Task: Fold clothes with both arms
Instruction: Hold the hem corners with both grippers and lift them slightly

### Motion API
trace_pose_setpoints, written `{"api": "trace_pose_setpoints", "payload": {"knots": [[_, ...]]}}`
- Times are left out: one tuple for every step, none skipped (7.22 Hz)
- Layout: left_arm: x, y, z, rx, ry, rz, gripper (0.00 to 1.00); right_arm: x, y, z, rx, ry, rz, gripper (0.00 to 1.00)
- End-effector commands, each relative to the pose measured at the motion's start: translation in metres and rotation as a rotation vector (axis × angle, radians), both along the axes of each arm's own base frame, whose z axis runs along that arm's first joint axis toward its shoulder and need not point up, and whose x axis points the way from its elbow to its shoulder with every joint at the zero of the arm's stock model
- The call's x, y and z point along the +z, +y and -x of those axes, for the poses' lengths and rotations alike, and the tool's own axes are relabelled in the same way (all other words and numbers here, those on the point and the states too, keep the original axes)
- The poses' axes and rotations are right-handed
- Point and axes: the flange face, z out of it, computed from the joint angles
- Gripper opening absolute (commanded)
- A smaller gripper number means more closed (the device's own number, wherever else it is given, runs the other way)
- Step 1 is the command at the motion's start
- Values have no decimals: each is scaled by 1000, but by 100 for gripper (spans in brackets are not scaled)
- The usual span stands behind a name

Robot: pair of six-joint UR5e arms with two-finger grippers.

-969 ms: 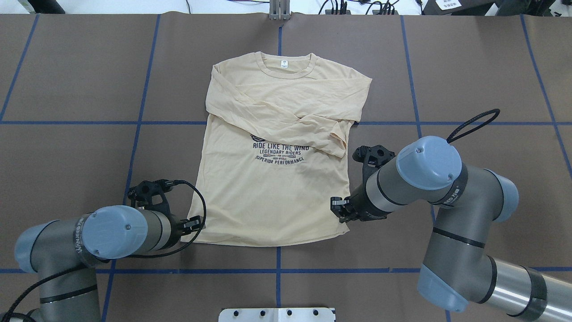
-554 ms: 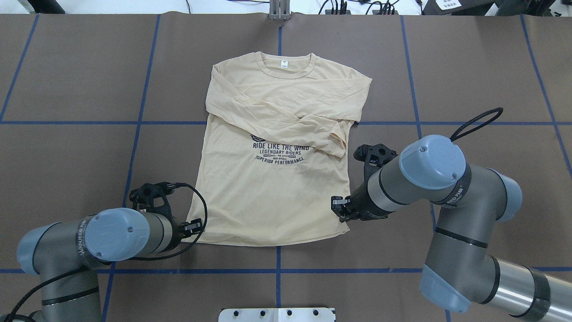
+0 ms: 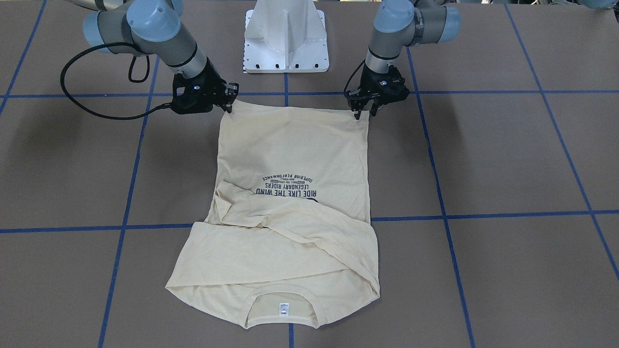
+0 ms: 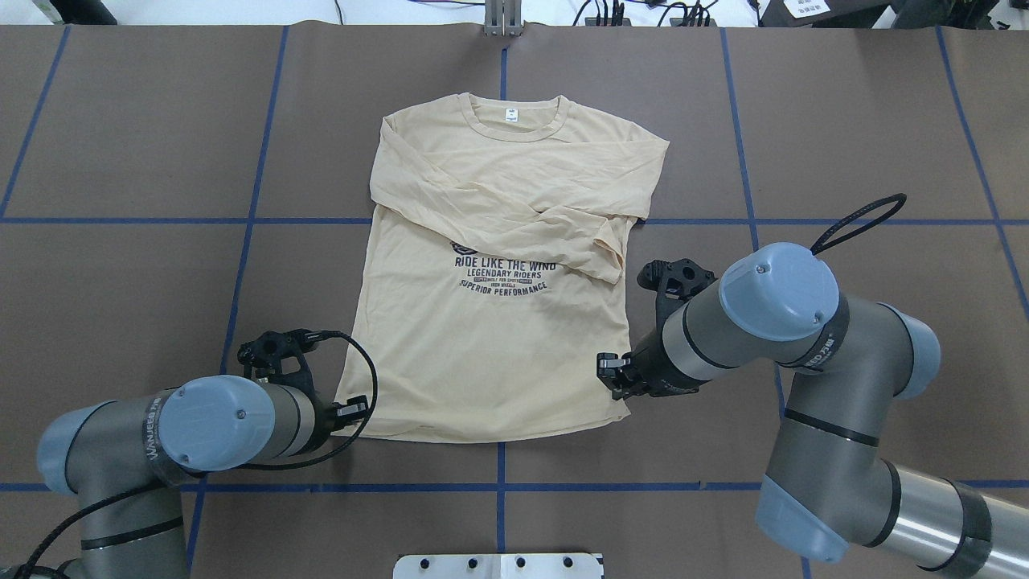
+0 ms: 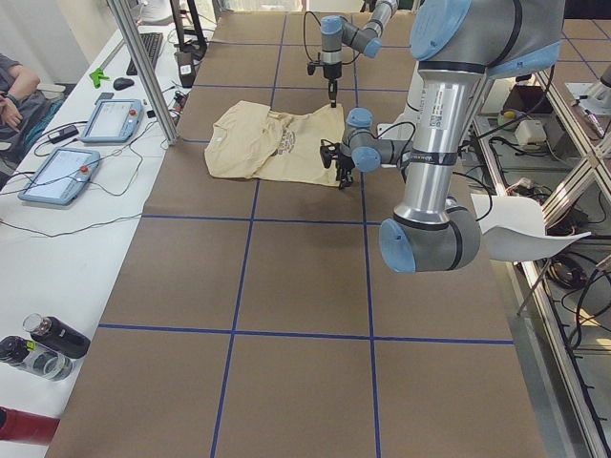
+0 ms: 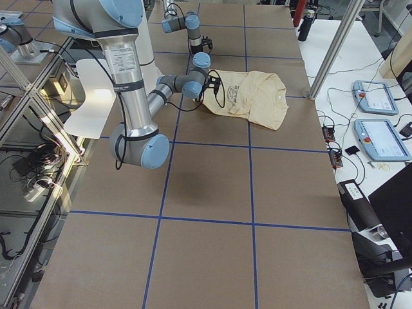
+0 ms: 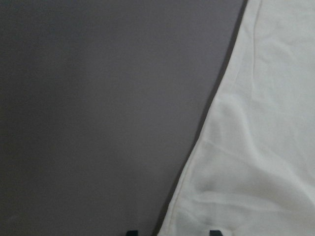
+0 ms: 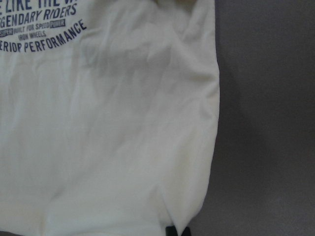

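the t-shirt (image 4: 490, 338) lies flat mid-tabletop (image 4: 120, 281), print up, sleeves (image 4: 514, 217) crossed over the chest, collar (image 4: 514, 130) far from the robot. the left claw (image 4: 358, 407) sits spread, straddling the near hem corner. the right claw (image 4: 609, 376) looks pressed together, apparently pinching the other hem corner. the left should likely close on both layers, then both lift level and together, carrying the hem toward the collar without skewing.
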Motion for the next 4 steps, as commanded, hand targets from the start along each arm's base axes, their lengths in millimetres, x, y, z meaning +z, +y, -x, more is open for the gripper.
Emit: {"api": "trace_pose_setpoints", "payload": {"knots": [[-6,-1,-3,1,-9,3,19,0,0,0,0,1,1,0],[-17,-3,-7,0,-19,7,2,1,0,0,0,2,1,0],[-22,-3,-8,2,-21,7,0,0,0,0,0,1,1,0],[-25,-4,-6,2,-14,8,0,0,0,0,0,1,1,0]]}}
